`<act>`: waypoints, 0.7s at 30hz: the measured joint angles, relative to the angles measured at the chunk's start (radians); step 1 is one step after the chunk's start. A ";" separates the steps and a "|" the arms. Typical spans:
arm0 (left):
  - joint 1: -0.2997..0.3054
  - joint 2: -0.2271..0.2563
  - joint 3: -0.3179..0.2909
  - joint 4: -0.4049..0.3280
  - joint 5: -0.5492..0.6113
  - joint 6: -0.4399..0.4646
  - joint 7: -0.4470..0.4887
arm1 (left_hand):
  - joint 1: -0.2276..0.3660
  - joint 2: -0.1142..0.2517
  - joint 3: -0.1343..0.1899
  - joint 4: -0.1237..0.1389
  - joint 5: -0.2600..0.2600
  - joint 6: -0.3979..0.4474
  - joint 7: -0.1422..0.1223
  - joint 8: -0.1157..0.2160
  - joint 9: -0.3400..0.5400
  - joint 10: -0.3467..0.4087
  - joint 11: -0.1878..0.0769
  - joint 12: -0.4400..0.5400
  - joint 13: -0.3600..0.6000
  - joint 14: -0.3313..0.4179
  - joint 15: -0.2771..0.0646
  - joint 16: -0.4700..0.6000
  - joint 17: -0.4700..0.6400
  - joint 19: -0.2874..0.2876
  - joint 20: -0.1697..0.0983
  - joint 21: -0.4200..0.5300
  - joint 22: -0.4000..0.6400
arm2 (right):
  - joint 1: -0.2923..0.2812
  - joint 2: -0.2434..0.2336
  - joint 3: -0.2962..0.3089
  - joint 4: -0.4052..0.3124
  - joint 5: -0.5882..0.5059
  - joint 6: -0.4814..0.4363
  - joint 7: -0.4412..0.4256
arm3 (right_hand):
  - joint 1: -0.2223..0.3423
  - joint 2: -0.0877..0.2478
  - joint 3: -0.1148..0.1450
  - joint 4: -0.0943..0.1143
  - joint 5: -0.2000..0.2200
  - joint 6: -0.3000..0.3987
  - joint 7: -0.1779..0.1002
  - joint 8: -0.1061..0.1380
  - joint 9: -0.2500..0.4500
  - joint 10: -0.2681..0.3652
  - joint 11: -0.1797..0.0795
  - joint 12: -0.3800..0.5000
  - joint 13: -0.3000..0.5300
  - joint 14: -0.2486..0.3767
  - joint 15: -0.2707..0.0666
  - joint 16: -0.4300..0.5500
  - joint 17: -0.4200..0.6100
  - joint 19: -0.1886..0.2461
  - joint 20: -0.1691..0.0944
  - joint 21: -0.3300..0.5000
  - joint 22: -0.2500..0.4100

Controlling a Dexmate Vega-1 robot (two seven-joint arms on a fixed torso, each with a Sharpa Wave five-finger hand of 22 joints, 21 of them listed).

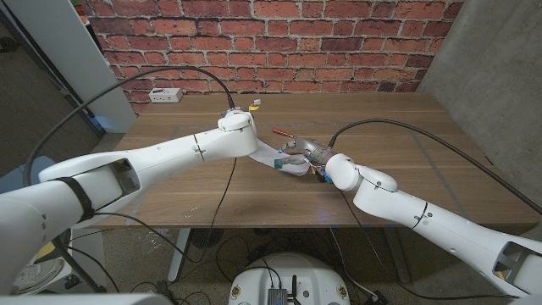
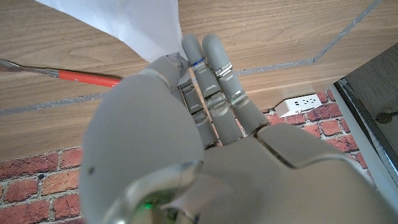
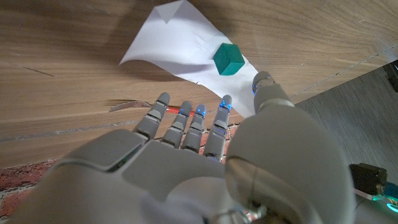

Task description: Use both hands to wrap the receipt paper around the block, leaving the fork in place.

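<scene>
Green block [image 3: 228, 59] sits on white, creased receipt paper [image 3: 180, 46].

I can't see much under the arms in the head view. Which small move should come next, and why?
Probably have the right hand move in and close on the paper by the green block, while the left hand holds its pinched corner still. The receipt paper lies open under the uncovered block, while the right hand hovers near its other end. Keep away from the fork.
</scene>
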State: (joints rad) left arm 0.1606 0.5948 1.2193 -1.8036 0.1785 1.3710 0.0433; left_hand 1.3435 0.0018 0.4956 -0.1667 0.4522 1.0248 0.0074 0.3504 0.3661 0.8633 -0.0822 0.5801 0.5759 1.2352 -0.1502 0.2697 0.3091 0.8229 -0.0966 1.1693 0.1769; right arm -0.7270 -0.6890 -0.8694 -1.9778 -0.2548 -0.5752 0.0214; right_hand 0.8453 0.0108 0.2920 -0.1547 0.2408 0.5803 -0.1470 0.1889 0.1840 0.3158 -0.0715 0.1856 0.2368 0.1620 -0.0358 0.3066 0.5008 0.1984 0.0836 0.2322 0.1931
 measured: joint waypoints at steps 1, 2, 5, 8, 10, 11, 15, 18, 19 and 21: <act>-0.001 0.000 0.001 0.000 -0.008 -0.001 0.006 | 0.000 0.000 0.000 0.000 0.000 0.000 0.000 0.000 0.002 0.000 0.000 0.000 0.001 0.000 0.000 0.000 0.000 0.000 0.000 0.000 0.000 | 0.003 0.003 -0.002 0.007 0.000 0.002 0.000 | 0.001 0.001 0.002 -0.002 0.000 0.004 -0.004 0.003 0.000 0.000 0.000 0.000 0.000 0.000 0.000 0.000 0.000 0.000 0.000 0.000 0.000; -0.004 0.000 0.003 0.002 -0.016 -0.001 0.011 | 0.000 0.000 0.000 0.000 -0.001 0.000 0.000 0.000 0.003 0.000 0.000 0.000 0.001 0.000 0.000 0.000 0.000 0.000 0.000 0.000 0.000 | 0.005 0.006 -0.004 0.012 0.000 0.002 0.000 | 0.007 0.007 0.002 -0.002 0.003 0.005 -0.005 0.004 0.000 0.000 0.000 0.000 0.000 0.000 0.000 0.000 0.000 0.000 0.000 0.000 0.000; -0.011 0.001 0.008 0.006 -0.033 -0.003 0.022 | 0.000 0.000 0.000 0.000 -0.001 0.000 0.000 0.000 0.003 0.000 0.000 0.000 0.001 0.005 -0.005 -0.004 0.000 0.000 0.000 0.007 0.000 | 0.010 0.015 -0.010 0.030 0.000 0.025 0.003 | 0.015 0.003 -0.001 -0.006 0.007 0.006 -0.005 0.004 0.000 0.002 -0.002 0.006 0.000 0.000 0.000 0.000 -0.001 0.005 -0.005 0.000 0.000; -0.019 0.001 0.013 0.011 -0.050 -0.005 0.033 | 0.000 0.000 0.000 0.000 -0.001 0.000 0.000 0.000 0.003 0.000 0.000 0.000 0.001 0.006 -0.005 -0.006 0.000 0.000 0.000 0.007 0.000 | 0.015 0.024 -0.019 0.048 -0.011 0.038 0.002 | 0.030 0.001 -0.001 -0.006 0.011 0.022 -0.003 0.004 0.000 0.009 -0.009 0.011 -0.002 0.003 -0.003 0.000 -0.005 0.011 -0.011 0.005 0.000; -0.020 0.001 0.014 0.013 -0.056 -0.005 0.036 | 0.000 0.000 0.000 0.000 -0.001 0.000 0.000 0.000 0.007 0.000 0.000 0.000 0.001 0.006 -0.005 -0.006 0.000 0.000 0.000 0.007 0.000 | 0.017 0.029 -0.022 0.055 -0.015 0.041 0.001 | 0.037 0.003 -0.001 -0.006 0.015 0.028 0.003 0.011 0.000 0.017 -0.016 0.012 -0.005 0.012 -0.003 0.000 -0.005 0.014 -0.014 0.008 -0.001; -0.024 0.001 0.016 0.015 -0.063 -0.006 0.040 | 0.001 0.001 0.000 0.000 -0.001 0.000 0.000 0.000 0.008 0.000 0.000 0.000 0.001 0.006 -0.005 -0.006 0.000 0.000 0.000 0.009 0.000 | 0.019 0.033 -0.026 0.063 -0.026 0.047 -0.004 | 0.042 -0.002 -0.001 -0.006 0.015 0.035 0.002 0.011 0.000 0.017 -0.016 0.018 -0.005 0.016 -0.003 0.000 -0.005 0.018 -0.018 0.008 -0.002; -0.031 0.002 0.020 0.020 -0.081 -0.010 0.050 | 0.003 0.003 0.000 0.000 -0.003 0.000 0.000 -0.007 0.008 0.000 0.000 0.000 0.001 0.006 -0.005 -0.007 0.000 -0.004 -0.004 0.011 0.000 | 0.025 0.047 -0.039 0.089 -0.048 0.057 -0.013 | 0.055 -0.005 -0.005 -0.010 0.018 0.050 0.004 0.015 0.000 0.031 -0.023 0.022 -0.005 0.028 -0.005 0.004 -0.010 0.027 -0.027 0.012 -0.003; -0.036 0.002 0.023 0.022 -0.091 -0.011 0.055 | 0.003 0.003 0.000 0.000 -0.003 0.000 0.000 -0.007 0.008 0.000 0.000 0.000 0.006 0.006 -0.005 -0.007 -0.001 -0.007 0.000 0.011 0.000 | 0.029 0.055 -0.046 0.105 -0.066 0.063 -0.021 | 0.066 -0.005 -0.005 -0.010 0.022 0.063 0.003 0.016 0.000 0.039 -0.030 0.022 -0.005 0.035 -0.003 0.008 -0.010 0.034 -0.034 0.013 -0.003; -0.036 0.002 0.023 0.022 -0.095 -0.012 0.057 | 0.003 0.003 0.000 0.000 -0.003 0.000 0.000 -0.007 0.008 0.000 0.000 0.000 0.006 0.006 -0.005 -0.007 -0.001 -0.009 0.002 0.013 0.000 | 0.030 0.059 -0.049 0.114 -0.074 0.066 -0.021 | 0.067 -0.006 -0.005 -0.010 0.022 0.069 0.008 0.019 0.000 0.043 -0.035 0.028 -0.005 0.038 -0.005 0.008 -0.010 0.038 -0.037 0.016 -0.003; -0.038 0.002 0.024 0.024 -0.100 -0.013 0.059 | 0.006 0.006 -0.001 0.001 -0.003 0.000 0.000 -0.007 0.008 0.000 0.000 0.000 0.006 0.006 -0.005 -0.007 -0.001 -0.009 0.002 0.015 0.000 | 0.032 0.063 -0.053 0.123 -0.074 0.066 -0.025 | 0.077 -0.008 -0.007 -0.008 0.026 0.075 0.007 0.019 0.000 0.047 -0.032 0.030 -0.005 0.044 -0.003 0.012 -0.010 0.049 -0.034 0.016 -0.003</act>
State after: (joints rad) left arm 0.1230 0.5971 1.2436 -1.7799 0.0786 1.3581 0.1028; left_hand 1.3494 0.0076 0.4944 -0.1655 0.4494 1.0248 0.0074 0.3435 0.3738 0.8633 -0.0822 0.5801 0.5819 1.2408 -0.1556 0.2631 0.3083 0.8139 -0.0948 1.1839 0.1770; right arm -0.6954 -0.6258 -0.9228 -1.8552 -0.3288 -0.5097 -0.0036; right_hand 0.9218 0.0029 0.2851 -0.1622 0.2668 0.6557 -0.1400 0.2076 0.1838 0.3631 -0.1032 0.2153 0.2321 0.2059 -0.0391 0.3183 0.4911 0.2471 0.0500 0.2479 0.1905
